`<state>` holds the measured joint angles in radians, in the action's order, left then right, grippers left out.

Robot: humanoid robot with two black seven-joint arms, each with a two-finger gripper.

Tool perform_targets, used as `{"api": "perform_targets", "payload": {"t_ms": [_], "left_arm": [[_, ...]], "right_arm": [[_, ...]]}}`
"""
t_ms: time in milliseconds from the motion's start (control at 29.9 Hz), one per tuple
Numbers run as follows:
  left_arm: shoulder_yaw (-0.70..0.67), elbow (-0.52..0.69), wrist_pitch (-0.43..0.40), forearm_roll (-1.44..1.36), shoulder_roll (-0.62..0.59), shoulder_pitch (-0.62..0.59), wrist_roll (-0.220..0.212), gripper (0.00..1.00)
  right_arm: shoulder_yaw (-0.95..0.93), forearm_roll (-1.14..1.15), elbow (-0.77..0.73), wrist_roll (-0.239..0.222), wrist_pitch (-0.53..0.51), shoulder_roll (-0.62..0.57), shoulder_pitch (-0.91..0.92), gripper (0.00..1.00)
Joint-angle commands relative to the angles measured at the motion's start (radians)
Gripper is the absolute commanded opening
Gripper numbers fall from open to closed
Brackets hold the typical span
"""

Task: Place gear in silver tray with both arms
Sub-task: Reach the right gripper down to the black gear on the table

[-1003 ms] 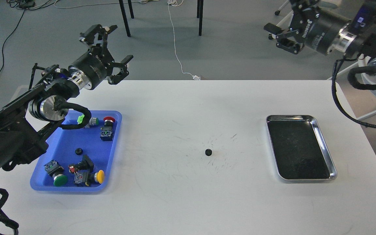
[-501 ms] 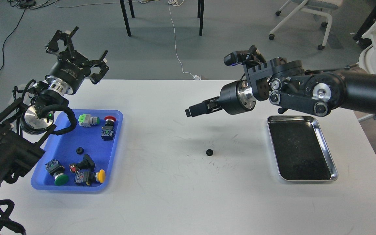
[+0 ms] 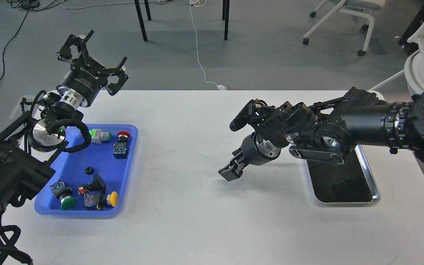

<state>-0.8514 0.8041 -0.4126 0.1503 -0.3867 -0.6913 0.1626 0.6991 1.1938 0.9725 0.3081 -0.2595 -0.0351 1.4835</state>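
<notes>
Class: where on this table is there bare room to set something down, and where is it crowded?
Bare: the white table along its near edge, and between the blue tray and the right gripper. Crowded: the blue tray and under the right arm over the silver tray.

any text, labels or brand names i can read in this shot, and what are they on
White lettering on the body of the left pincer: there, but too small and blurred to read.
Right pincer: no lettering shows.
Push buttons in the blue tray: some may carry labels; none can be made out.
Silver tray and table: no text.
So nothing can be quoted.
</notes>
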Motion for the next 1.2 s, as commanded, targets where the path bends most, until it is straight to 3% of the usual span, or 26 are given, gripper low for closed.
{"api": "perform_targets", "payload": {"t_ms": [0,836,1036,1170], "left_arm": [[0.002,0.0,-0.009,0.0,-0.003,0.001,0.0,0.97],[0.012,0.0,-0.011,-0.005,-0.015,0.004,-0.002,0.97],[0.012,-0.002,-0.011,-0.006,-0.02,0.004,-0.002,0.97],[0.014,-0.002,-0.009,-0.006,-0.021,0.006,-0.002,0.97]], "right_arm": [[0.029,0.0,-0.043,-0.007,0.003,0.035,-0.008,0.7],[0.065,0.007,-0.057,-0.009,0.003,0.035,-0.042,0.45],[0.083,0.015,-0.058,-0.02,0.003,0.035,-0.049,0.43],[0.083,0.013,-0.061,-0.034,0.003,0.035,-0.052,0.27]]}}
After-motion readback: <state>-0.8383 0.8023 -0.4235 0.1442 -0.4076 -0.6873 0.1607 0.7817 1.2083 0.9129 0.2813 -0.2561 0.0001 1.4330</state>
